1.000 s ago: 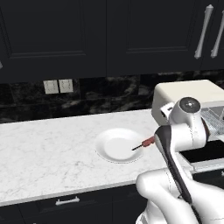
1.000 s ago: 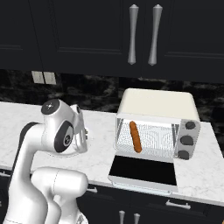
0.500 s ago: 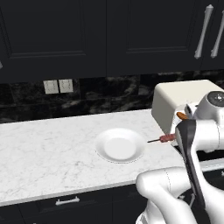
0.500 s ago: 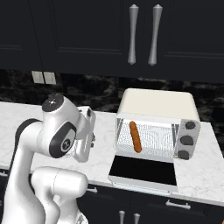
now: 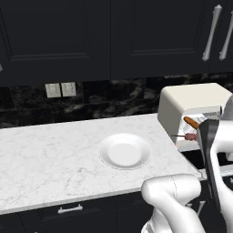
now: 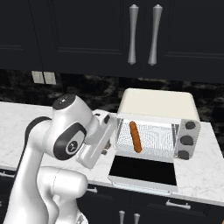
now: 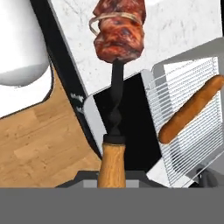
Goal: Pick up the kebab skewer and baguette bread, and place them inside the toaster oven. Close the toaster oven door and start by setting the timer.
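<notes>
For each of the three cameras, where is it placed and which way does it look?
Left base view: behind the arm on its left, looking over the counter and plate toward the toaster oven; arm at lower right.
Right base view: behind on the right, facing the open oven with the baguette inside; arm at lower left.
Hand view: on the hand, looking along the gripper shut on the skewer.
All three show the oven and baguette.

- Black upper cabinets (image 5: pixel 91 36) with silvery bar handles (image 6: pixel 133 34) fill the frame's top.
- White marble counter (image 5: pixel 50 168) spans the lower left.
- Black marble backsplash (image 5: pixel 113 98) carries pale wall outlets (image 5: pixel 61 89).
- Wooden floor (image 7: pixel 48 144) lies lower left.
</notes>
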